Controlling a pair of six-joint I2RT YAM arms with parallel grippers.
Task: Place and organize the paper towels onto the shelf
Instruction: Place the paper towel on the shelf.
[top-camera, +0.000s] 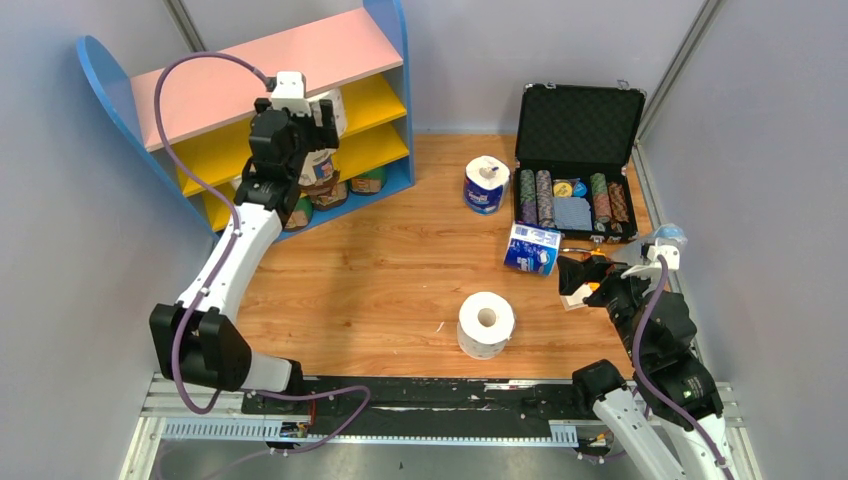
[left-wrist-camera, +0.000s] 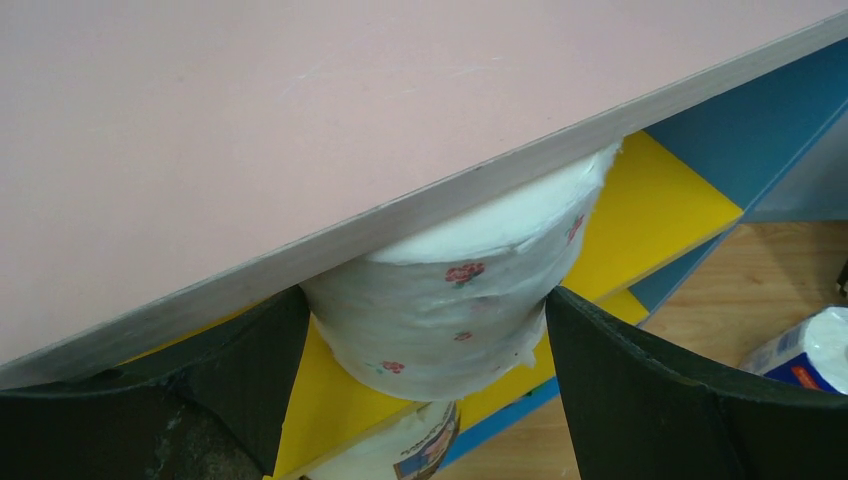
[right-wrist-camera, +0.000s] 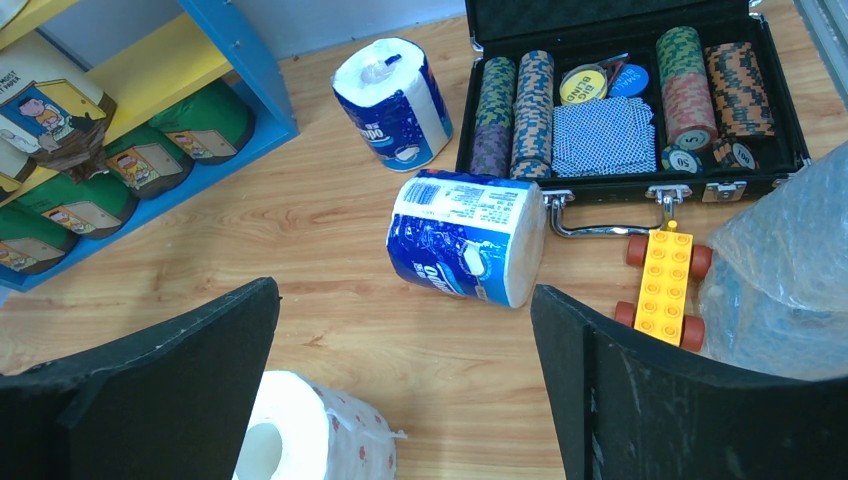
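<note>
My left gripper is up at the shelf, under its pink top board. Its open jaws straddle a white flower-printed paper towel roll standing at the front of the upper yellow board. I cannot tell whether the fingertips touch its sides. Green-wrapped rolls and cream-wrapped rolls fill the lower tiers. On the table are a white flower-printed roll, a blue-printed roll lying down and one upright. My right gripper hangs open and empty.
An open black case with poker chip stacks and cards stands at the back right. A yellow toy brick car and a crumpled clear plastic bag lie beside its handle, close to my right gripper. Grey walls enclose the table.
</note>
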